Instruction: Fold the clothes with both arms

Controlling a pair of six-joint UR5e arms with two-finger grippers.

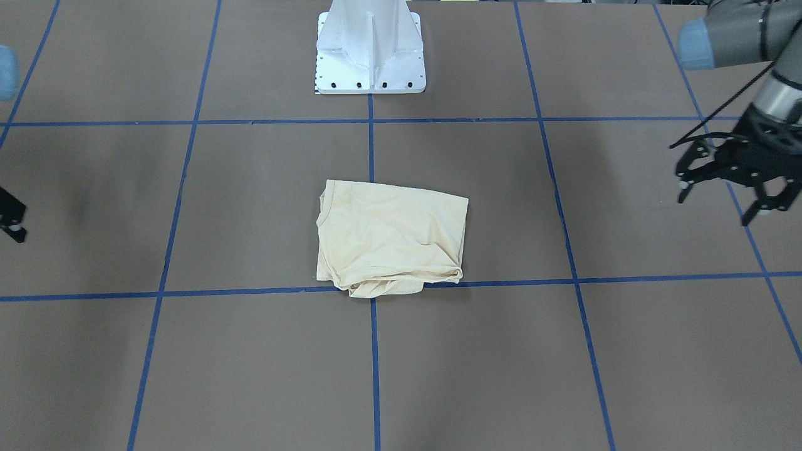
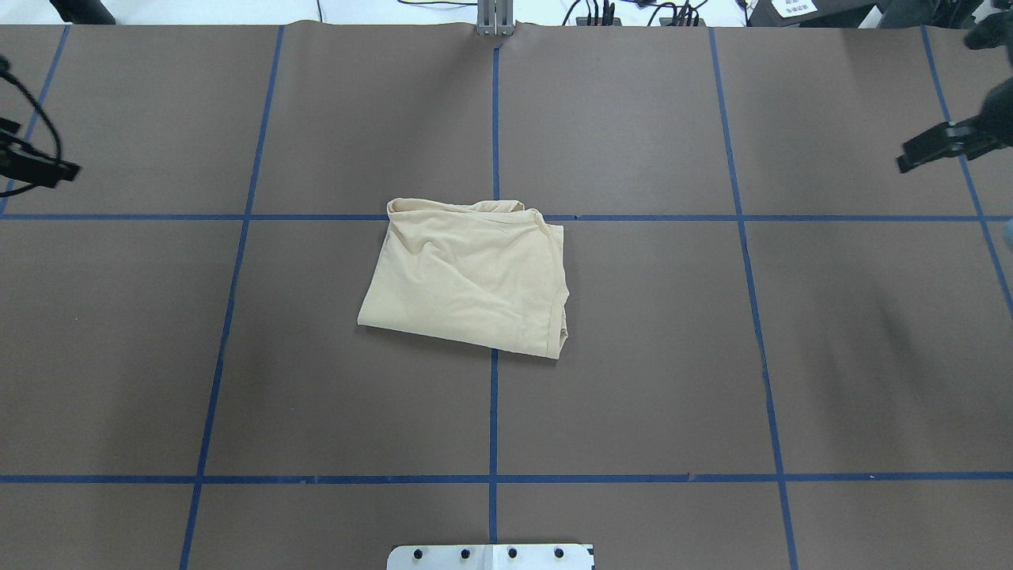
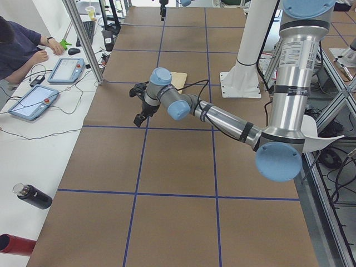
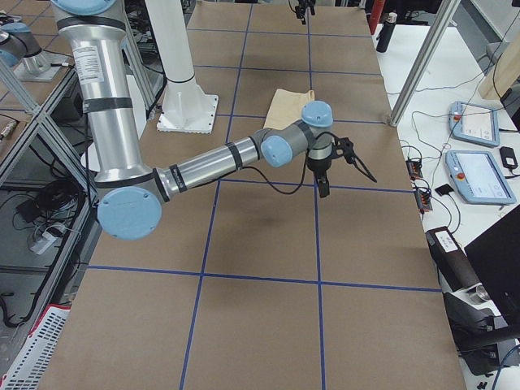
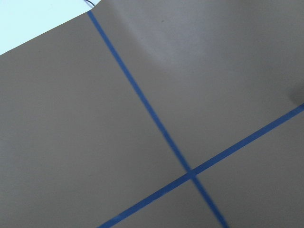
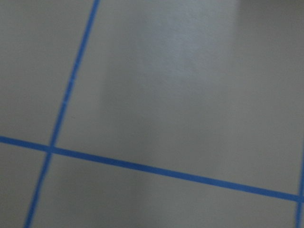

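Observation:
The clothes (image 1: 391, 235) lie as one folded cream-yellow bundle in the middle of the brown table (image 2: 633, 356), with a rumpled edge on the side away from the robot's base. No print shows on them. My left gripper (image 1: 719, 202) hovers open and empty far off to the shirt's side, also seen in the exterior left view (image 3: 135, 104). My right gripper (image 4: 335, 169) hangs over the opposite end of the table, its fingers spread and holding nothing. Only its edge shows in the overhead view (image 2: 906, 162). Both wrist views show mostly bare table and blue tape.
Blue tape lines (image 2: 495, 412) divide the table into squares. The white pedestal base (image 1: 369, 50) stands at the robot's side of the table. Tablets (image 3: 33, 103), bottles (image 3: 32, 196) and a seated person (image 3: 16, 47) are at the side bench beyond the far edge.

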